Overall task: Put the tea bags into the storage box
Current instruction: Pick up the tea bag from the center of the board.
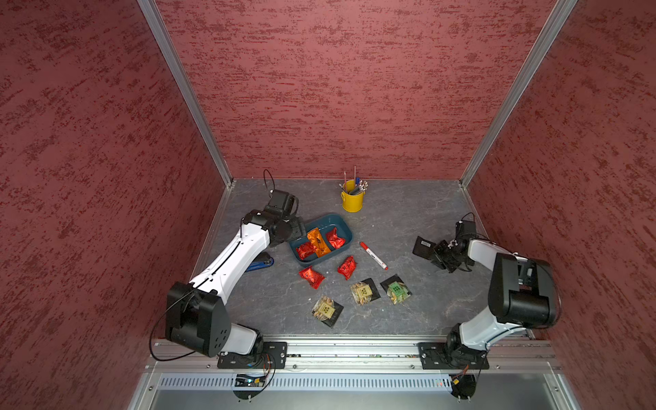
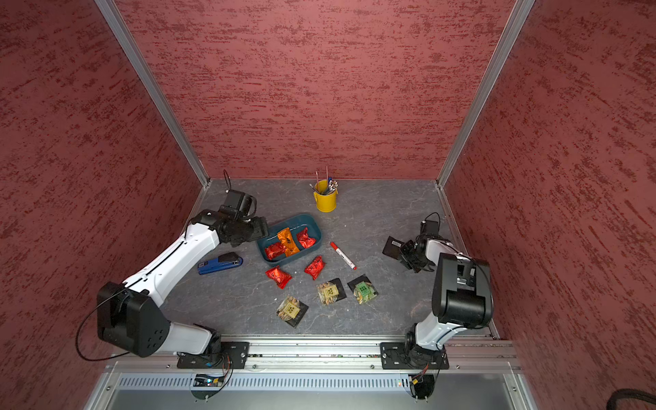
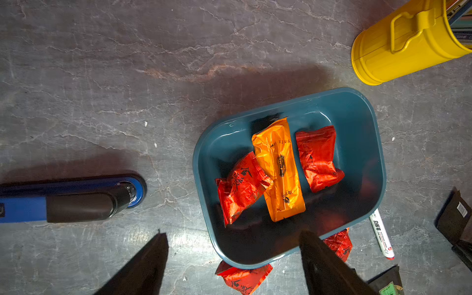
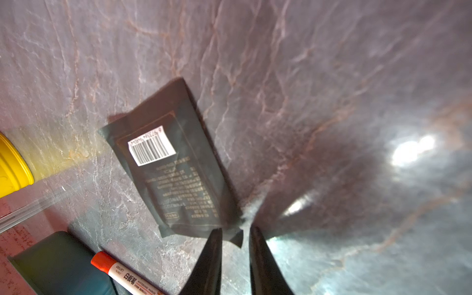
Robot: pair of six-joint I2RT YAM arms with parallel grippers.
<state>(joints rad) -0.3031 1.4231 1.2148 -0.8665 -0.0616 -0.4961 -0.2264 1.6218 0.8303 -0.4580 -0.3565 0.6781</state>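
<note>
1. Counting three tea bags (image 1: pixel 318 242) inside the storage box (image 1: pixel 346 232): two red, one orange.
2. Leaving six out on the table (image 1: pixel 408 319): two red packets (image 1: pixel 311 277) near the box, three labelled sachets (image 1: pixel 364 291) further forward, and one face-down sachet (image 4: pixel 173 173) well apart.
3. Hovering empty at the box's rim with the left gripper (image 3: pixel 232 233), fingers spread wide.
4. Straddling the face-down sachet's corner with the right gripper (image 4: pixel 235 231), jaws narrow, firm hold not being certain.

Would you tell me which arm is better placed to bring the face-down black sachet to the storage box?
Right: the right gripper straddles a corner of the black sachet, jaws narrow; the left gripper hangs open over the storage box rim, far from it.
</note>
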